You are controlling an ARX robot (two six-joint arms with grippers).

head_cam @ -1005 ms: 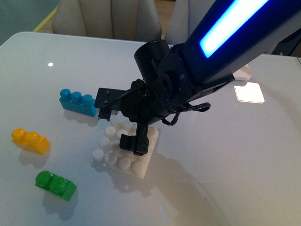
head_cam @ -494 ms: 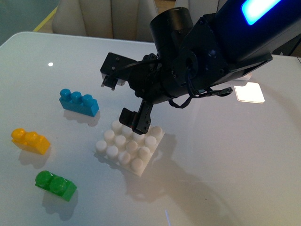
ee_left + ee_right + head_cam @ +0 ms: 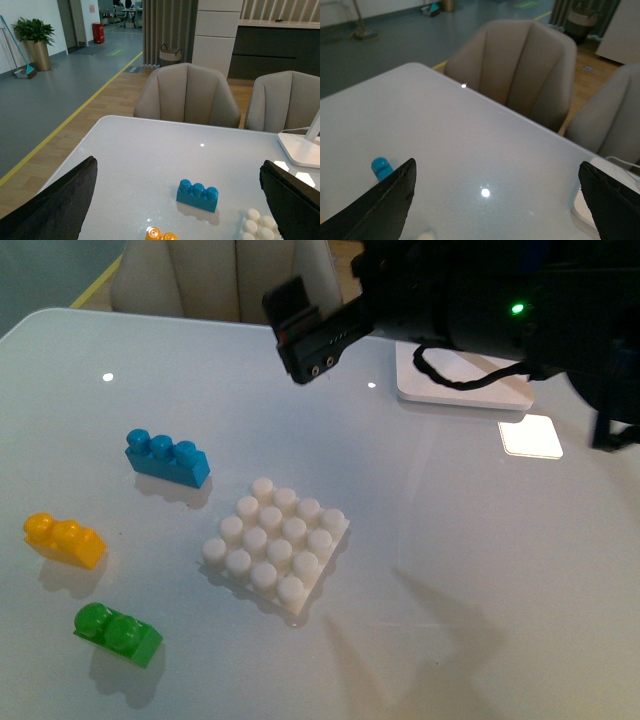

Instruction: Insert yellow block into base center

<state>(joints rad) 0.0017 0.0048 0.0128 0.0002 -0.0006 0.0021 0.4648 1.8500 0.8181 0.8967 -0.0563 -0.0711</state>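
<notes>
The yellow block [image 3: 65, 540] lies on the white table at the left, between the blue three-stud brick [image 3: 167, 457] and the green brick [image 3: 118, 633]. The white studded base [image 3: 277, 545] sits mid-table with nothing on its studs. My right gripper [image 3: 305, 335] is open and empty, high above the far side of the table, well away from the base. The left wrist view shows my left gripper [image 3: 178, 161] open and empty, with the blue brick [image 3: 197, 195], the top of the yellow block [image 3: 161, 234] and a corner of the base [image 3: 257, 225] ahead of it.
A white lamp foot [image 3: 460, 380] rests at the far right, with a bright square patch [image 3: 530, 435] beside it. Beige chairs [image 3: 187, 95] stand behind the table's far edge. The right wrist view [image 3: 496, 163] shows bare table and a bit of the blue brick [image 3: 381, 167].
My right arm has lifted from just over the base and pulled back up toward the far right. The base now shows whole and has turned slightly. The bricks have not moved.
</notes>
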